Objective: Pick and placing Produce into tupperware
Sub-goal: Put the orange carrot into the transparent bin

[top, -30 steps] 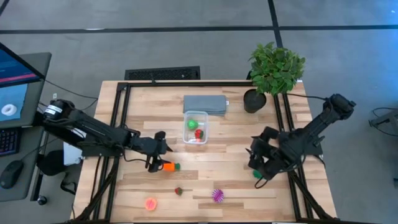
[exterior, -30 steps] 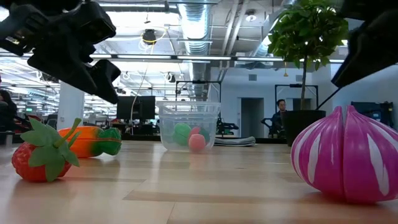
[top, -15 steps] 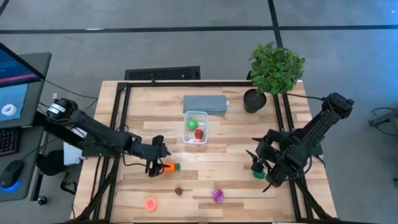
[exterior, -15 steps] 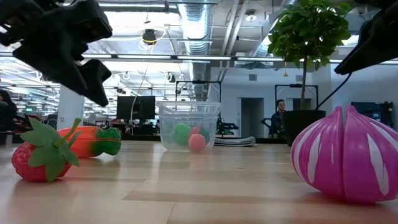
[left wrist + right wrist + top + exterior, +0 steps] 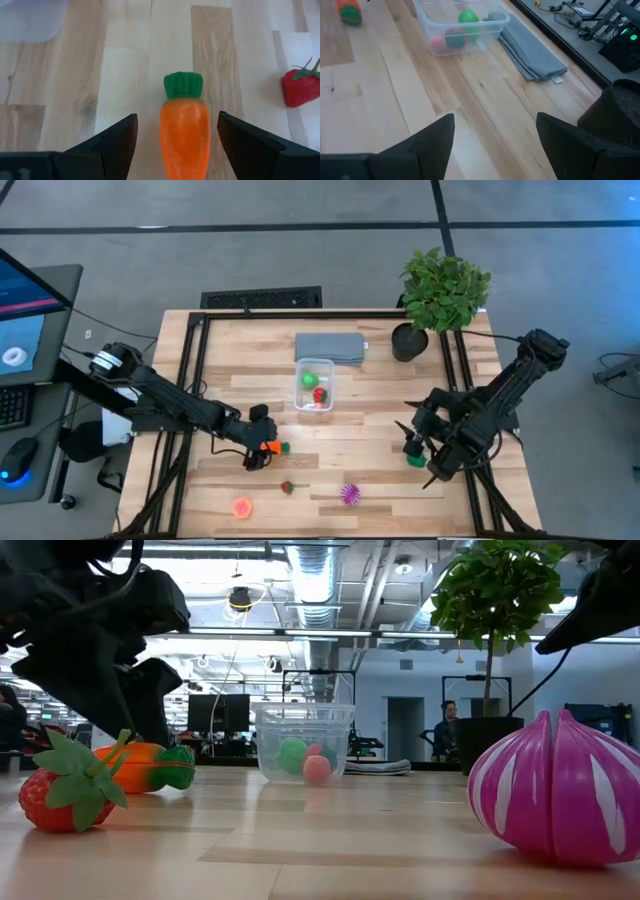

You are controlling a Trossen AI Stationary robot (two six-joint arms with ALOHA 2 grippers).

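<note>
From above, the left gripper [image 5: 258,450] is stretched low toward the middle of the table [image 5: 380,470], right over the orange carrot [image 5: 271,448]. The right gripper [image 5: 418,442] waits near the right edge, above a small green piece [image 5: 414,460]. The clear tupperware [image 5: 314,384] stands in the centre, just in front of the grey pad [image 5: 330,347], with green and red produce inside. A strawberry [image 5: 288,487], a pink fruit [image 5: 242,507] and a purple onion [image 5: 351,495] lie near the front edge. A potted plant [image 5: 443,292] stands at the back right corner.

From table height, the carrot [image 5: 140,766] lies flat behind the strawberry [image 5: 65,795], and a big pink onion [image 5: 556,790] is close on the right. Behind is an office room with a person [image 5: 452,727] far away.

In the left wrist view, the fingers [image 5: 115,142] are spread wide on both sides of the carrot [image 5: 184,125], not touching it.

In the right wrist view, the fingers [image 5: 432,140] are apart and hold nothing; the tupperware [image 5: 462,27] is well ahead.
</note>
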